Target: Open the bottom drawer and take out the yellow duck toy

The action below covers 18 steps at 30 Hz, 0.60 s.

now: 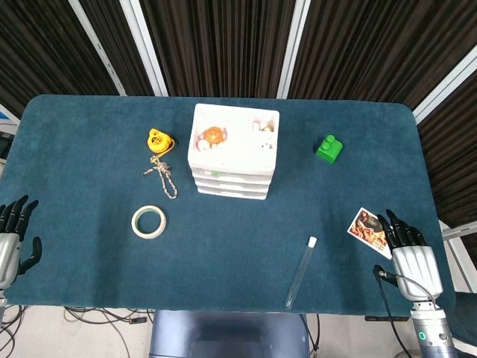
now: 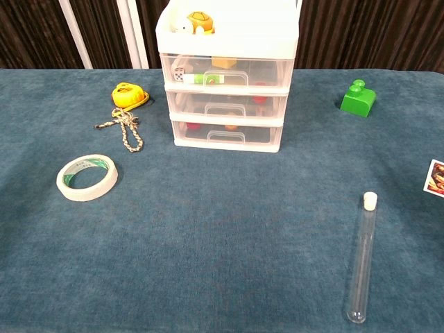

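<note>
A white three-drawer unit (image 1: 233, 153) stands at the table's middle back. All its drawers are pushed in. The bottom drawer (image 2: 227, 134) has a clear front; small red and yellow things show dimly behind it, and I cannot make out a duck. My left hand (image 1: 15, 233) hovers over the table's front left edge, fingers apart, holding nothing. Far from the unit, at the front right edge, my right hand (image 1: 403, 240) also has its fingers spread and is empty. Neither hand shows in the chest view.
An orange turtle toy (image 1: 212, 136) sits on the unit's top. Left of the unit lie a yellow round object (image 2: 127, 94) with a knotted rope (image 2: 125, 129), and a tape roll (image 2: 87, 177). A green brick (image 2: 358, 98), a glass tube (image 2: 363, 258) and a picture card (image 1: 366, 224) lie on the right.
</note>
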Motion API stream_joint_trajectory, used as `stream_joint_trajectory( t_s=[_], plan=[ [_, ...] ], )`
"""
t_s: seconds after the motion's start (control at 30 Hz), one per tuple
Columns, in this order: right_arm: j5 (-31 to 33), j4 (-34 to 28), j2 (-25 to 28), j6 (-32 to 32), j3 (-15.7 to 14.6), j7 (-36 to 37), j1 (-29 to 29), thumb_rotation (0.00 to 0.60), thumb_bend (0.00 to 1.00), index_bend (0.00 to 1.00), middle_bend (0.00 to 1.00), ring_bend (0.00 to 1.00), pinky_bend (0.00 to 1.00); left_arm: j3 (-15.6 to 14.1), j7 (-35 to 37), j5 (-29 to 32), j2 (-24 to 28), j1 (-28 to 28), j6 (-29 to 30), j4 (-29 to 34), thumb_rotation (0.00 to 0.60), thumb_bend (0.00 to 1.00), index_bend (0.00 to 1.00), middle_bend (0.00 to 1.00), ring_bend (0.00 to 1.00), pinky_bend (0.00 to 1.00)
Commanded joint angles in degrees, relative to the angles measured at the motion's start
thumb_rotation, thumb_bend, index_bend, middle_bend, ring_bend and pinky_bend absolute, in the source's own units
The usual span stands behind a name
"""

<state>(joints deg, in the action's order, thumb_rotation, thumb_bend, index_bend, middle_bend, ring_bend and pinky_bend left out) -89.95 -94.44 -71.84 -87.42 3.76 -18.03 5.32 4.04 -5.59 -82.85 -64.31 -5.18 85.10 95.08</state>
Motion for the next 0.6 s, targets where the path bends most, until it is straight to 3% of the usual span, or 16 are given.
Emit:
stream_joint_trajectory(
  t_s=[0.03, 0.6],
  plan=[
    [0.04, 0.14, -0.04, 0.17, -0.02, 0.19, 0.09, 0.6, 0.13, 0.03, 0.07, 0.17, 0.24, -0.01, -0.1, -0.06, -0.04, 0.03, 0.14, -0.01, 0.6, 0.58, 0.05, 0.0, 0.0, 0.0],
    [-0.2, -0.18, 1.05, -0.08, -0.31, 2.19, -0.14, 0.6, 0.13, 0.03, 0.07, 0.17, 0.24, -0.34, -0.03, -0.2, 0.22, 0.74, 1.0, 0.35, 0.6, 0.58, 0.05, 0.0, 0.0, 0.0]
  ],
)
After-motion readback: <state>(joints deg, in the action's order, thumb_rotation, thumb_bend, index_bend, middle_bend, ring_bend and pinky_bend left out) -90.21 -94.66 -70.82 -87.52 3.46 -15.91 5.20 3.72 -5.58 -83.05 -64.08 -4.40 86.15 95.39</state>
